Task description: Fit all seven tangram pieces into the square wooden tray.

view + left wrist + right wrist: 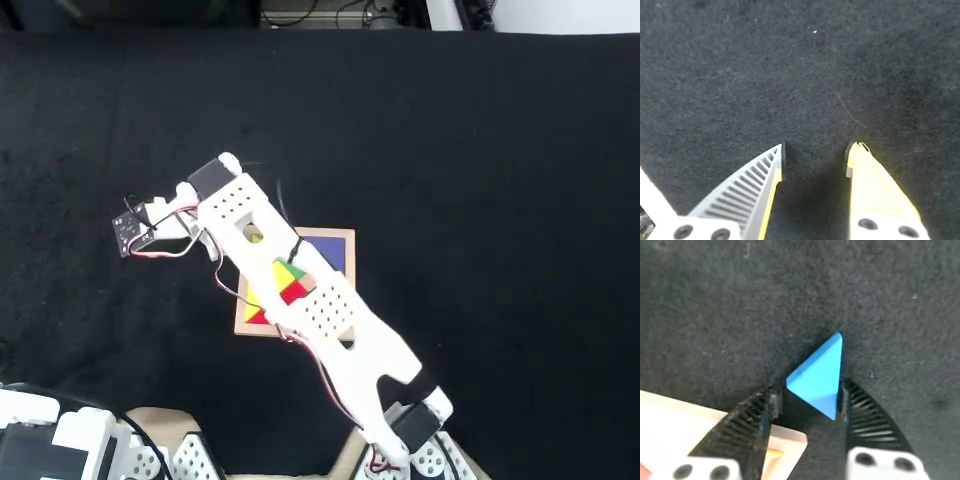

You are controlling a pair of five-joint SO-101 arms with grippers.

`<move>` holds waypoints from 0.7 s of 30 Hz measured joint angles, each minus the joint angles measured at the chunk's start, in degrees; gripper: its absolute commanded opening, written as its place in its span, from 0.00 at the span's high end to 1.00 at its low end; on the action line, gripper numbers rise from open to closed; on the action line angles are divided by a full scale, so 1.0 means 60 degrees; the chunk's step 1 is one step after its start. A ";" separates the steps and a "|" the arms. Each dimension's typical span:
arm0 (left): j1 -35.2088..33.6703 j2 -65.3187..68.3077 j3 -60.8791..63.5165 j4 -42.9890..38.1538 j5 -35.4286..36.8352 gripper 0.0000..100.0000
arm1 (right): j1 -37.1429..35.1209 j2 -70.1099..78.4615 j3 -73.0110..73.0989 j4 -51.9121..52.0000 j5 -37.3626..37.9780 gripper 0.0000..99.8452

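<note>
A black-clothed bench [500, 150] is filling every view. In the high view's centre, the right arm [330, 320] is covering most of the square wooden tray [243, 326] and hiding the blue triangle [817, 377]. The right wrist view shows it lying mid-frame beside the tray's corner. The right gripper [807, 397] fingers [752, 415] are standing apart around it, contact unclear. The left gripper [815, 152] fingers [752, 185] are gaping over bare cloth.

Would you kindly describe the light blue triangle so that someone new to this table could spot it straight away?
Find the square wooden tray in the middle of the black cloth. Just off one corner, a small light blue triangle lies flat on the cloth inside the open right gripper. Unlike the dark blue piece in the tray, it is paler and lies outside it.
</note>
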 measured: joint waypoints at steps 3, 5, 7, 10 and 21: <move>0.0000 0.0000 0.0000 0.0000 0.0000 0.79 | -0.0103 0.0000 0.0000 -0.0059 0.0000 0.81; 0.0000 0.0000 0.0000 0.0000 0.0000 0.79 | -0.0103 0.0000 0.0000 -0.0176 0.0000 0.81; 0.0000 0.0000 0.0000 0.0000 0.0000 0.79 | -0.0161 0.0000 0.0000 -0.0220 0.0000 0.81; 0.0000 0.0000 0.0000 0.0000 0.0000 0.79 | -0.0190 0.0000 0.0000 -0.0220 0.0000 0.81; 0.0000 0.0000 0.0000 0.0000 0.0000 0.79 | -0.0264 0.0000 0.0000 -0.0293 0.0000 0.81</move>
